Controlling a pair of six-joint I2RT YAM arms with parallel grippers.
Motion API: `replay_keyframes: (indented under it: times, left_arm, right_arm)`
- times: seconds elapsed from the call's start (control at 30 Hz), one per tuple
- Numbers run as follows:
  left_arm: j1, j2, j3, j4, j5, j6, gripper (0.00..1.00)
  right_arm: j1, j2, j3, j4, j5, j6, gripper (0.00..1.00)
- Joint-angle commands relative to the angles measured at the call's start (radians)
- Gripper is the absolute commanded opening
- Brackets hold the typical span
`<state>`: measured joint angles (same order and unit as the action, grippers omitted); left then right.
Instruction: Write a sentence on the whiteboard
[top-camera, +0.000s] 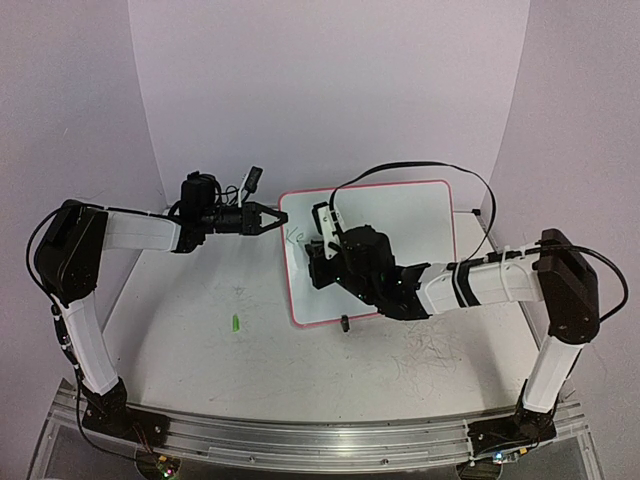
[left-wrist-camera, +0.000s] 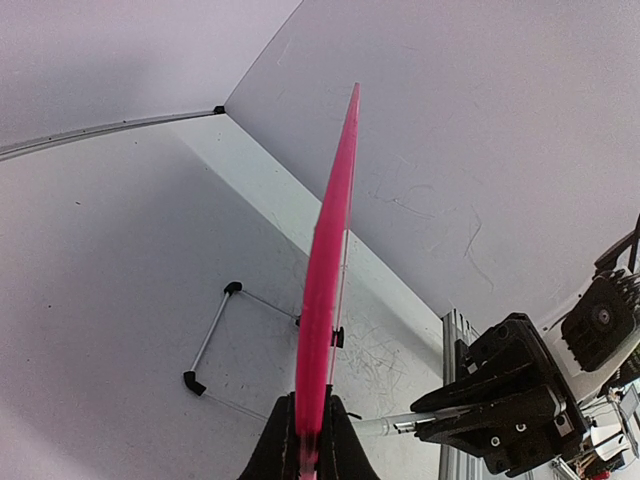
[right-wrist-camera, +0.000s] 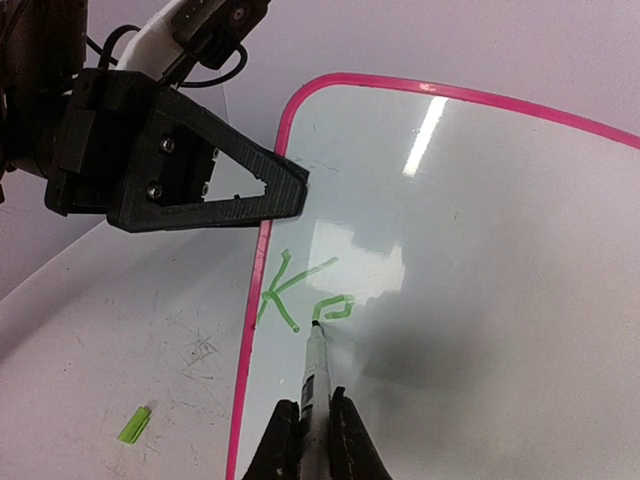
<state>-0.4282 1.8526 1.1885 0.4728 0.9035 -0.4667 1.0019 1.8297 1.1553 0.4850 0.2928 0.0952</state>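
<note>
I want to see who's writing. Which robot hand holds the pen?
The right hand: the pen sticks out of its grip, tip on the whiteboard. The left hand only pinches the board's pink edge.

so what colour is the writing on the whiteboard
Green. The writing on the whiteboard shows best in the right wrist view.

Lilac walls (top-camera: 330, 90); scuffed white table (top-camera: 300, 370); alu front rail (top-camera: 330, 440).

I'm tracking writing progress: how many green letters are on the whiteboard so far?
2. A K by the whiteboard's pink rim, in the right wrist view; a small e, perhaps unfinished, just right of it at the marker's tip. None looks hidden.
</note>
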Motion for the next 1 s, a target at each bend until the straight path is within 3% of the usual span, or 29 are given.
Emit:
replay_keyframes:
  times: [0.0,0.83,0.97]
  left_arm:
    - [0.004,-0.052,0.004,0.038,0.009,0.008,0.0]
    - [0.004,-0.053,0.004,0.038,0.009,0.01,0.0]
    - [0.004,-0.051,0.004,0.039,0.009,0.01,0.0]
  right_arm:
    - [-0.011,-0.026,-0.021,-0.048,0.047,0.008,0.0]
    - [-0.029,-0.056,-0.011,-0.015,0.058,0.019,0.0]
    - [-0.029,-0.101,-0.06,0.055,-0.033,0.002,0.0]
